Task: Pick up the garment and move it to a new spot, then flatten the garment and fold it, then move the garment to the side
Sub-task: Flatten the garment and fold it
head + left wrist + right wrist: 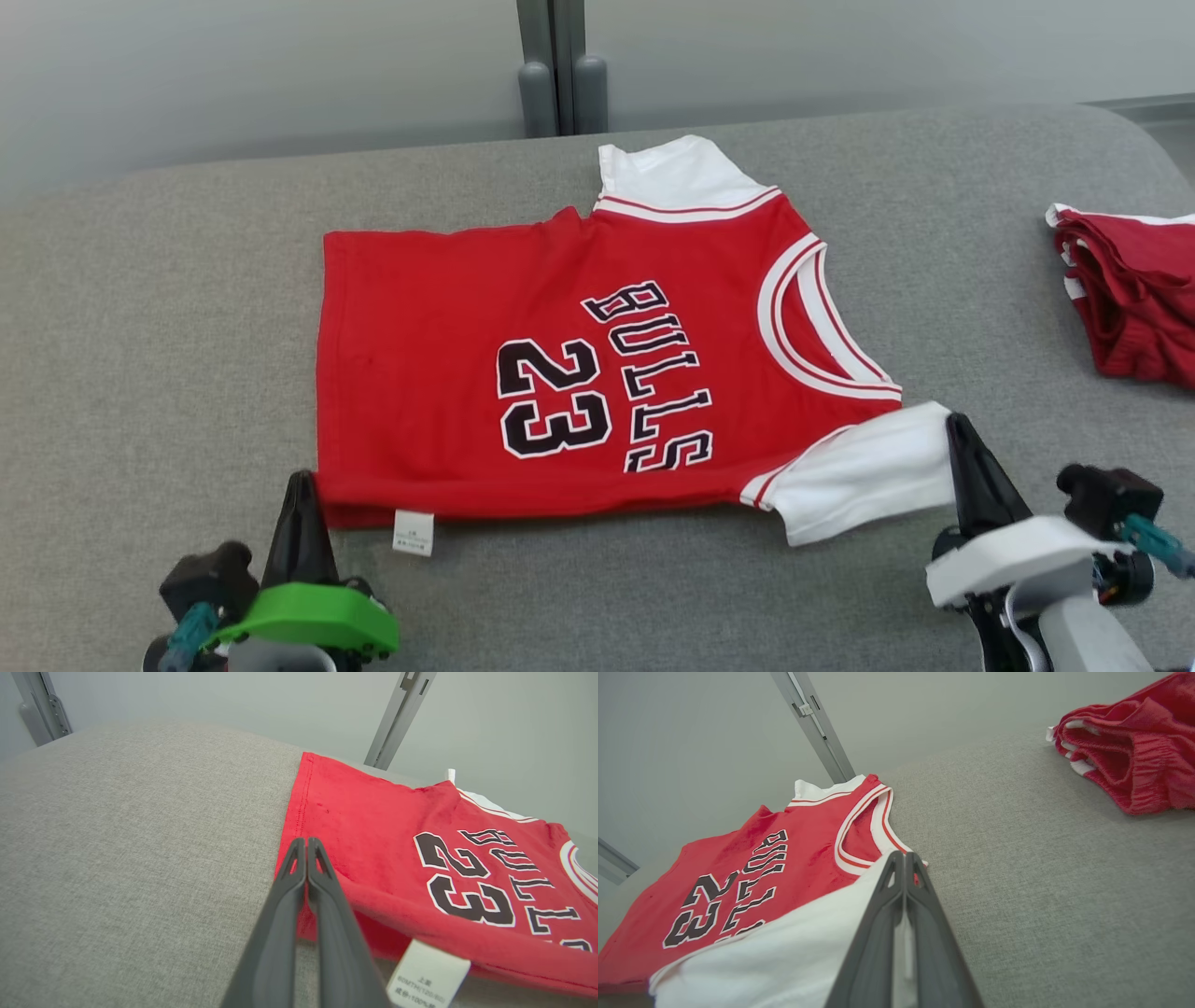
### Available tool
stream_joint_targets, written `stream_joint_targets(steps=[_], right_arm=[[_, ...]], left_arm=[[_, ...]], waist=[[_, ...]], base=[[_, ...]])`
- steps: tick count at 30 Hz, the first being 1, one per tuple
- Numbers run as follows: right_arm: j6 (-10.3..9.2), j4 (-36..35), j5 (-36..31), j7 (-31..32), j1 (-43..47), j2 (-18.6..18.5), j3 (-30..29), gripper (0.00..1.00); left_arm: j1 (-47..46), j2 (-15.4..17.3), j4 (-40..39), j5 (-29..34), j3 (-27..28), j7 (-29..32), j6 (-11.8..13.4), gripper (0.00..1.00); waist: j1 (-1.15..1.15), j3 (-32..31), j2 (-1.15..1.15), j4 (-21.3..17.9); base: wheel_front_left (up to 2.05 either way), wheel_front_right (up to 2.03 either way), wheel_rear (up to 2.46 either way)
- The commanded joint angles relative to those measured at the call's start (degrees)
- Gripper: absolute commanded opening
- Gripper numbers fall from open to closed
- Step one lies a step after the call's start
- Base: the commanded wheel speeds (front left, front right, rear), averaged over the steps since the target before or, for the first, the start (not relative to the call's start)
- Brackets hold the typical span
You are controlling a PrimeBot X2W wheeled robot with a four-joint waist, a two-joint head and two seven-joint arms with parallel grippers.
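Note:
The garment (439, 308) is a red jersey with white sleeves and black "BULLS 23" lettering. It lies spread flat on the grey padded table (168, 327), neck toward the right. My left gripper (301, 478) is shut at the near left hem corner, beside a white care label (414, 532). In the left wrist view its tips (307, 840) pinch the red hem (397, 826), and the near edge rolls up slightly. My right gripper (954, 420) is shut on the outer edge of the near white sleeve (859, 476). White cloth shows between its fingers (878, 933) in the right wrist view.
A second red cloth (1134, 299) lies bunched at the table's right edge, also in the right wrist view (1134, 756). A grey metal post (560, 65) stands behind the table against a pale wall. Bare grey surface lies left of and in front of the jersey.

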Motion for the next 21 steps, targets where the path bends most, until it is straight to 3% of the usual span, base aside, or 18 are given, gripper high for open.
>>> stream_joint_targets(steps=[1,14,15,16,17,18,21], right_arm=[[-0.10,0.8,-0.9,-0.3,-2.7,-0.2,0.5,0.00],[-0.10,14.1,-7.3,-0.3,-23.8,0.7,-1.0,0.00],[-0.10,15.0,-7.8,-0.3,-24.6,0.8,-1.5,0.13],[-0.10,15.8,-8.3,-0.3,-25.7,0.9,-2.3,1.00],[-0.10,15.8,-8.7,-0.3,-26.6,1.1,-2.7,1.00],[-0.10,15.4,-9.3,-0.3,-27.2,1.3,-3.5,1.00],[-0.10,12.9,-11.7,-0.3,-26.8,1.7,-6.0,1.00]], left_arm=[[-2.4,0.4,0.5,0.7,-0.4,-0.2,0.2,0.00],[-18.3,0.4,8.1,2.5,-2.1,-0.2,0.9,0.00],[-18.9,0.4,8.7,2.6,-2.1,-0.2,1.1,0.00],[-19.7,0.4,9.2,2.9,-1.9,-0.2,1.6,0.00],[-20.3,0.4,8.8,3.2,-1.5,-0.2,2.0,0.25],[-20.7,0.4,8.3,3.3,-1.0,-0.2,2.8,1.00],[-19.9,0.4,6.0,4.8,0.4,-0.2,4.9,1.00]], waist=[[0.00,2.3,0.00,0.1],[0.00,11.2,0.00,0.8],[0.00,11.4,0.00,0.8],[0.00,11.7,0.00,0.8],[0.00,11.8,0.00,0.8],[0.00,12.0,0.00,0.8],[0.00,11.9,0.00,0.9]], base=[[0.00,0.00,0.00],[0.00,0.00,0.00],[0.00,0.00,0.00],[0.00,0.00,0.00],[0.00,0.00,0.00],[0.00,0.00,0.00],[0.00,0.00,0.00]])
